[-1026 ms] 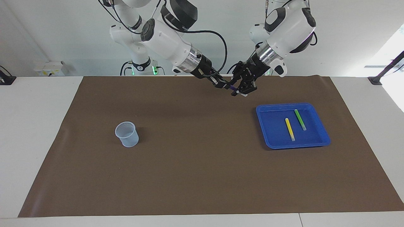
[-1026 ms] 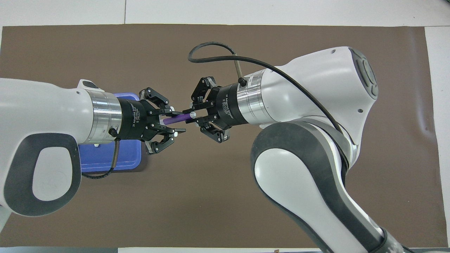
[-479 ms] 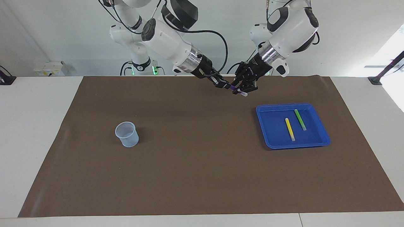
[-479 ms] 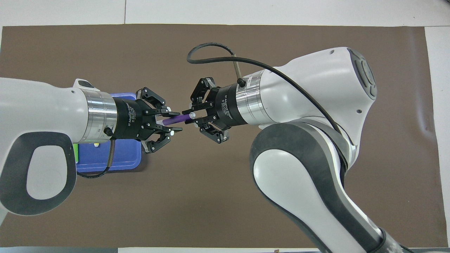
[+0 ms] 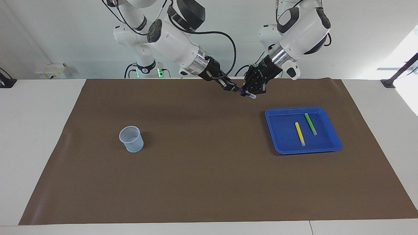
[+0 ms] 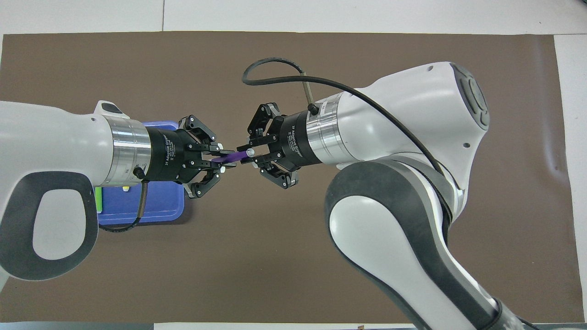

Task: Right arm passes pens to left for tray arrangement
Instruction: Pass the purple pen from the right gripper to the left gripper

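Observation:
A purple pen [image 5: 244, 93] [image 6: 231, 157] hangs in the air between both grippers, over the brown mat beside the tray. My right gripper [image 5: 235, 89] [image 6: 248, 154] is shut on one end of it. My left gripper [image 5: 250, 92] [image 6: 223, 161] is shut on the other end. The blue tray [image 5: 284, 130] [image 6: 160, 206] lies toward the left arm's end of the table. A yellow pen [image 5: 299, 133] and a green pen [image 5: 310, 124] lie side by side in it. In the overhead view the left arm hides most of the tray.
A pale blue mesh cup [image 5: 131, 139] stands upright on the brown mat [image 5: 202, 169] toward the right arm's end. White table margin surrounds the mat.
My left gripper's fingers have closed onto the purple pen, which the right gripper keeps holding. Both hands have shifted only slightly.

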